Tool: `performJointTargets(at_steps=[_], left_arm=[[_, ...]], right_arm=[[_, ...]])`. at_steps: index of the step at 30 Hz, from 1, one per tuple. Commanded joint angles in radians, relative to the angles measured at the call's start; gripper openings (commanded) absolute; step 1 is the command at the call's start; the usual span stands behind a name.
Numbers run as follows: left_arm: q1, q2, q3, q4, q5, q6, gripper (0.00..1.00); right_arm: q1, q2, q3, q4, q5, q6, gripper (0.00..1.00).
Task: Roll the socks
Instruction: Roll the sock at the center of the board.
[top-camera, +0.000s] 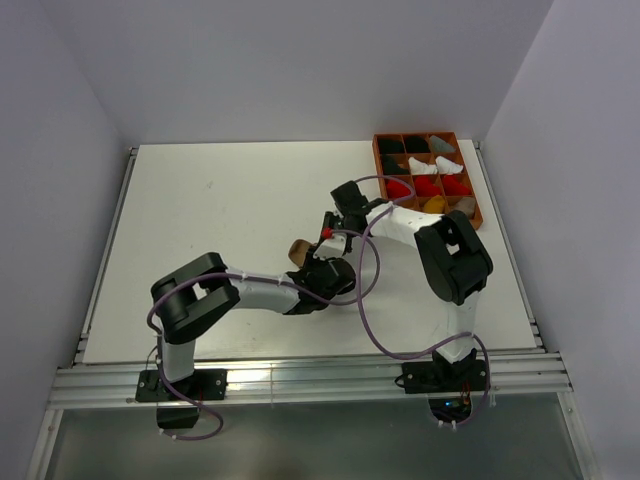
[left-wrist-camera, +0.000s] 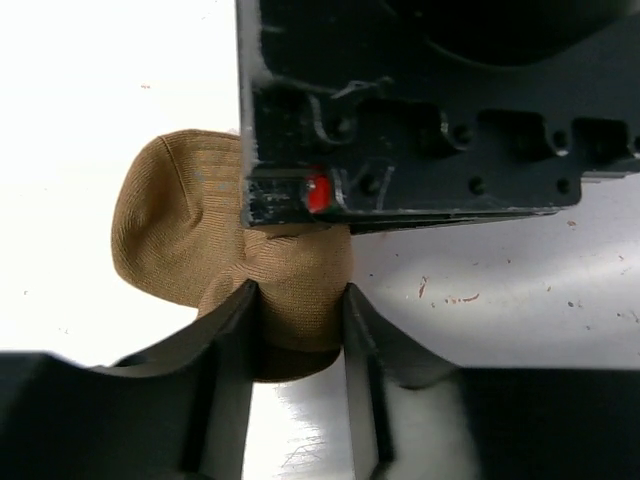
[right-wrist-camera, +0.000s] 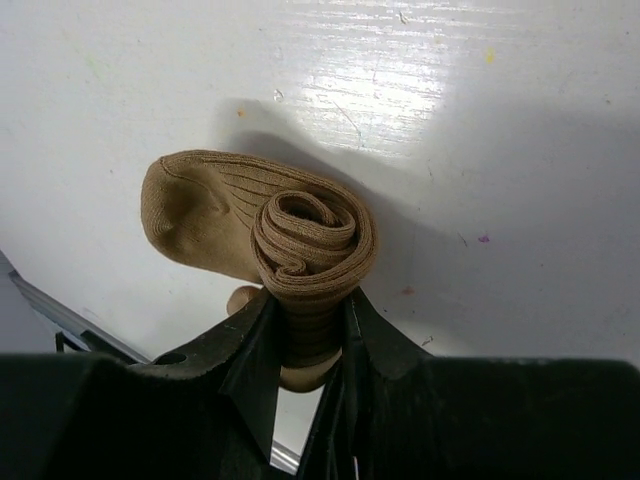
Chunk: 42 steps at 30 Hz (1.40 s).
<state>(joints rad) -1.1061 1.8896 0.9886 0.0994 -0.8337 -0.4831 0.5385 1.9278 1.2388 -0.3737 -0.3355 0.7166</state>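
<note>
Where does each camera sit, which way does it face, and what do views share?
Top external: above, behind the robot, looking down on the white table; left arm and right arm show.
Left wrist: on the left arm, facing a light brown ribbed sock; the left end effector shows.
Right wrist: on the right arm, facing the sock's rolled end; the right end effector shows.
Shared: both wrist views show that sock gripped.

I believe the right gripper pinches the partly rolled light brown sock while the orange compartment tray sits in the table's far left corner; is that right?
No: the top external view shows the orange compartment tray in the far right corner. The right gripper does pinch the partly rolled light brown sock.
</note>
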Motion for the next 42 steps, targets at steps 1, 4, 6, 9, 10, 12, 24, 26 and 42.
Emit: performJointTargets(at_steps=[1,4,6,9,10,12,24,26,42], left_arm=[[0.049,0.049,0.004,-0.079,0.139,-0.066,0.36],[0.064,0.036,-0.014,-0.078,0.197,-0.071,0.33],[0.078,0.025,-0.024,-0.081,0.272,-0.078,0.32],[0.115,0.002,-0.037,-0.093,0.395,-0.078,0.32],[0.136,-0.013,-0.044,-0.096,0.424,-0.078,0.32],[0.158,-0.032,-0.050,-0.096,0.519,-0.072,0.32],[0.388,-0.086,-0.028,-0.188,0.965,-0.071,0.32],[0.411,-0.075,-0.021,-0.188,1.036,-0.072,0.32],[0.551,-0.014,-0.039,-0.049,1.389,-0.164,0.34]], right_arm=[[0.008,0.034,-0.053,-0.004,-0.077,0.017,0.16],[-0.008,-0.003,-0.110,0.105,-0.120,0.050,0.29],[-0.023,-0.036,-0.153,0.191,-0.137,0.073,0.38],[-0.047,-0.091,-0.222,0.320,-0.155,0.118,0.51],[-0.055,-0.102,-0.239,0.356,-0.161,0.132,0.55],[-0.072,-0.138,-0.298,0.462,-0.169,0.175,0.57],[-0.130,-0.182,-0.578,0.950,-0.160,0.300,0.58],[-0.132,-0.173,-0.613,1.034,-0.155,0.314,0.58],[-0.112,-0.006,-0.627,1.236,-0.184,0.313,0.59]])
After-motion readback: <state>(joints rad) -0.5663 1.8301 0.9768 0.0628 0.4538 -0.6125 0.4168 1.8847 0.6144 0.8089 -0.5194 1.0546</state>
